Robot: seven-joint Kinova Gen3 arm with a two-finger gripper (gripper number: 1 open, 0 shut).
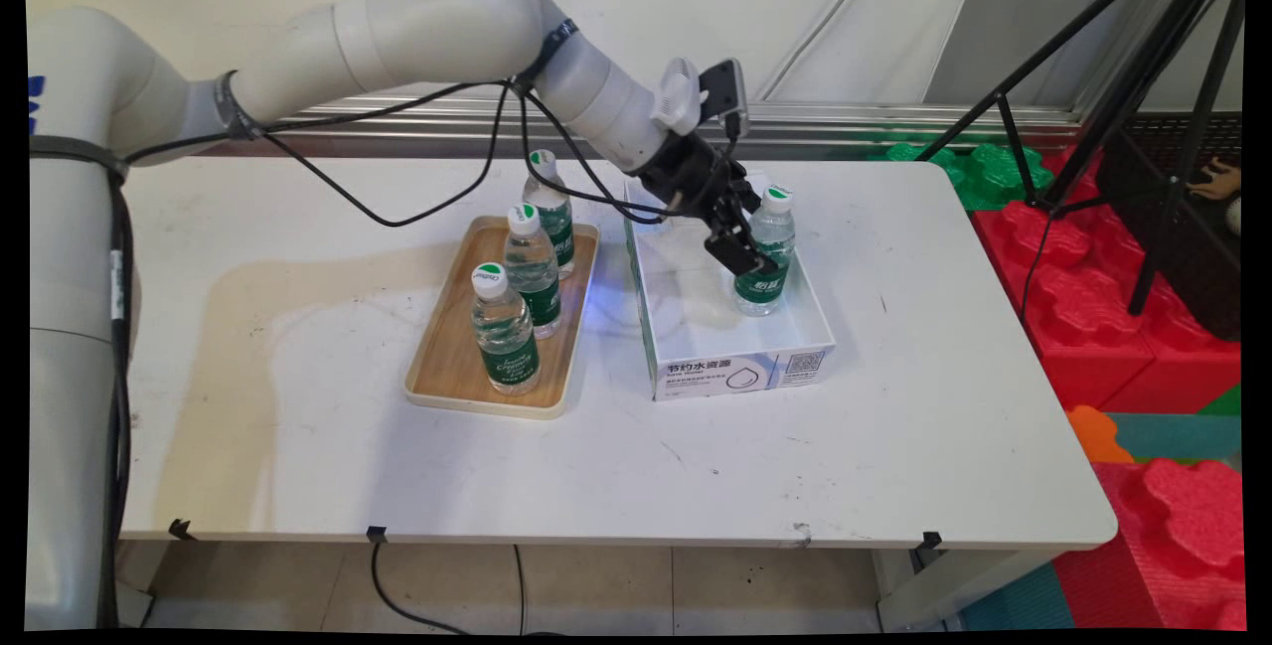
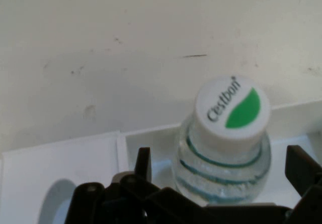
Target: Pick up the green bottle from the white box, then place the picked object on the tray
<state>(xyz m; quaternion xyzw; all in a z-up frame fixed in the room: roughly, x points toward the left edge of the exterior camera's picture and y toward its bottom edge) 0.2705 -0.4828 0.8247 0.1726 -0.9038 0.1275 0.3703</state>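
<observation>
White box (image 1: 795, 327) sitting on white table (image 1: 298, 446) toward its far right portion, holding one upright water bottle (image 1: 765, 257) near box's right wall. Black gripper (image 1: 752, 262) reaching down into box, fingers spread wide either side of bottle, not yet closed on it; hand view showing bottle (image 2: 224, 143) between open fingers (image 2: 143, 166). Wooden tray (image 1: 437, 377) lying just left of box, carrying three more upright bottles (image 1: 505, 332) in row along its length.

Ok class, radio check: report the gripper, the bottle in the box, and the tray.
Gripper open, fingers astride bottle. Bottle upright in white box. Three bottles upright on wooden tray.
</observation>
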